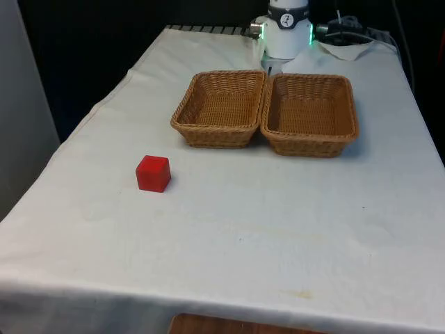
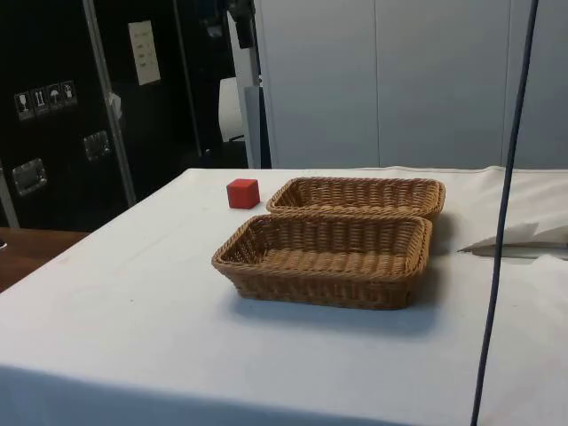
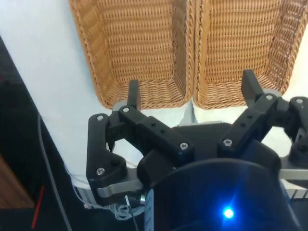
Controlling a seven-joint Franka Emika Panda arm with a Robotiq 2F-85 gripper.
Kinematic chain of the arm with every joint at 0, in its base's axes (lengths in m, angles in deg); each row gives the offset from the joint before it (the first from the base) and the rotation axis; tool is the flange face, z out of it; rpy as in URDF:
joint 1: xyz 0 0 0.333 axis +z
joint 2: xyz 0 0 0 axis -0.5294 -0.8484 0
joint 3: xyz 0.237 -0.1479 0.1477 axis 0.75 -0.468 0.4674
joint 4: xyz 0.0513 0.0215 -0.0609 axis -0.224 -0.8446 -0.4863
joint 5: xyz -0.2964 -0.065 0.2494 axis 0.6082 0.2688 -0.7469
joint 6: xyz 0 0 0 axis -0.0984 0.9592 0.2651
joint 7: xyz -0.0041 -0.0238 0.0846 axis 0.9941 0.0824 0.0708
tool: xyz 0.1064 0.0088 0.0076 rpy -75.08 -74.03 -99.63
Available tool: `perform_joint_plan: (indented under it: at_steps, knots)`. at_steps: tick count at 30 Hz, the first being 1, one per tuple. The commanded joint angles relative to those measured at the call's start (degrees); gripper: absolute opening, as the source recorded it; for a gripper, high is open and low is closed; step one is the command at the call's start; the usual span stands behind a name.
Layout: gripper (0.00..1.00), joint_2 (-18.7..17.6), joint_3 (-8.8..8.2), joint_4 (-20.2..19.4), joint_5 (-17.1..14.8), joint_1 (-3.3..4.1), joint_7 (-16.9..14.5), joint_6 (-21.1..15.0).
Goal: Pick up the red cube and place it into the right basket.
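Observation:
The red cube (image 1: 153, 173) rests on the white cloth towards the front view's left, well in front of the two wicker baskets; it is also seen in the side view, left of the far basket. The left basket (image 1: 215, 136) and the right basket (image 1: 309, 147) stand side by side, touching, both with nothing in them. In the side view the right basket (image 2: 319, 288) is the nearer one and the left basket (image 2: 355, 182) lies behind it. My gripper (image 3: 191, 91) hangs open high above the baskets' ends (image 3: 139, 43) farthest from the robot, holding nothing.
Crumpled white paper (image 1: 348, 49) lies beside the robot's base (image 1: 286, 31) at the back right. A thin dark cable (image 2: 501, 222) hangs down through the side view. The table's left edge (image 1: 83, 125) drops off not far from the cube.

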Motion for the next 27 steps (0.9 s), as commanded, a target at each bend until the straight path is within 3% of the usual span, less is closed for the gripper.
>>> perform_joint_plan:
  at_steps: [1,4,5,6,14,15,16,24,25,27]
  knots:
    - [1.0,-1.15,-0.46,0.8,-0.29,-0.34,-0.74,-0.4]
    - [1.0,-2.18,-1.2,1.32,-0.46,-0.57,-1.66,-1.03]
    - [1.0,-1.43,-1.09,0.63,0.0,-0.29,-1.09,-1.2]
    - [1.0,-2.58,-1.43,1.6,-0.52,-0.63,-2.01,-1.09]
    - [1.0,-6.82,-3.72,4.58,-1.09,-1.2,-4.76,-2.58]
    - [1.0,-6.25,-3.72,4.3,-0.52,-0.86,-4.18,-2.23]
    - [1.0,-7.22,-3.95,4.7,-1.15,-1.2,-5.04,-2.98]
    - [1.0,-10.37,-5.73,4.93,-2.06,-1.49,-7.56,-8.19]
    - [1.0,-10.03,-5.9,4.7,-1.43,-1.15,-7.05,-7.85]
    - [1.0,-11.12,-6.07,4.93,-2.29,-1.6,-8.14,-9.51]
